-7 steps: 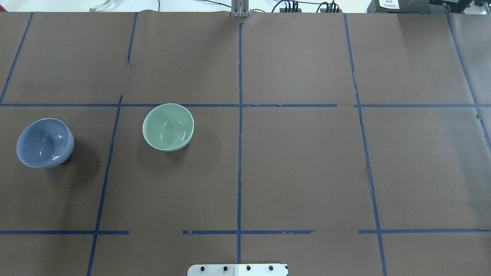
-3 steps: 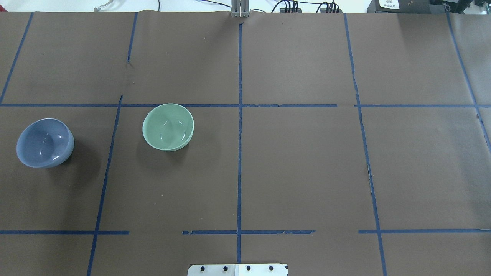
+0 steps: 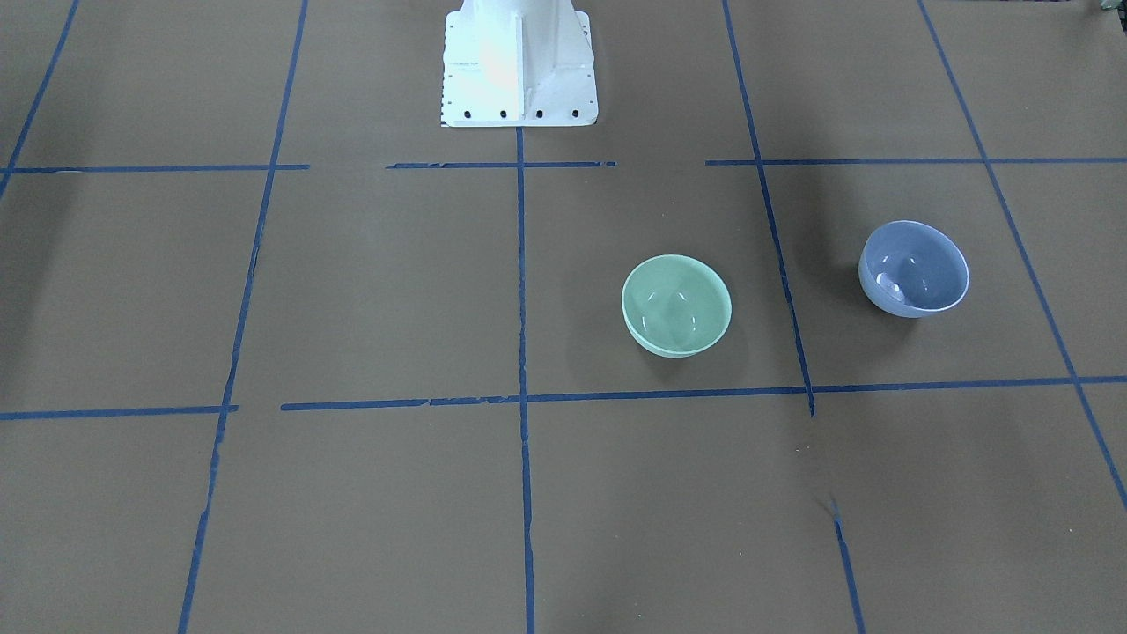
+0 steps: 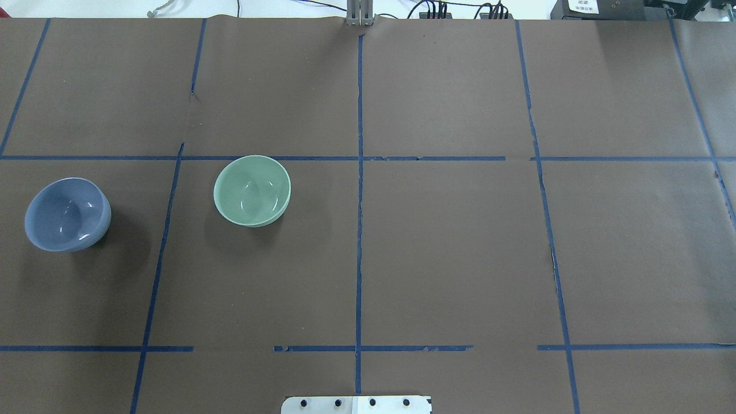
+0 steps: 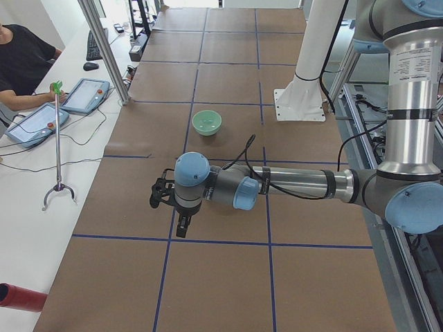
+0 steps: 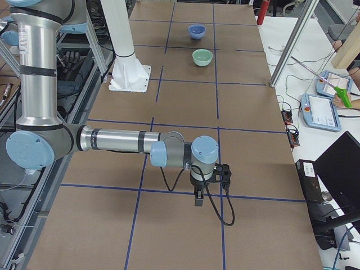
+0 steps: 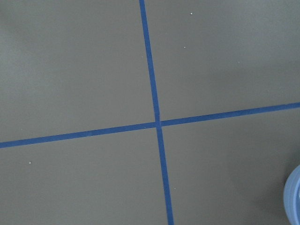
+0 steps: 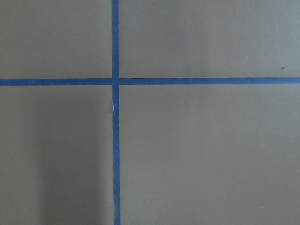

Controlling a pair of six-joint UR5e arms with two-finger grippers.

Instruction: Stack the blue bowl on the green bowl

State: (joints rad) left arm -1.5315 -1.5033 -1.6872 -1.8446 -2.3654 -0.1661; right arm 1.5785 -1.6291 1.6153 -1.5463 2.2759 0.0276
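We see the green bowl (image 4: 252, 190) standing open side up on the brown paper-covered table (image 4: 460, 259), with nothing in it. The blue bowl (image 4: 68, 214) stands on the robot's left of the green bowl, well apart from it and also open side up. A blue tape line (image 4: 167, 230) runs between the two.

Neither bowl is touched by an arm. The left gripper (image 5: 162, 195) hangs over the table farther to the robot's left than the green bowl. It shows only in the side view, its jaws wide open with nothing between them. The left wrist camera looks straight down on a tape crossing, with a sliver of the blue bowl's rim at its lower right edge.

The right gripper (image 6: 223, 173) hangs over the table far on the robot's right of the green bowl. It is wide open and empty too. The white robot base (image 3: 519, 88) stands on the robot's side of the green bowl.
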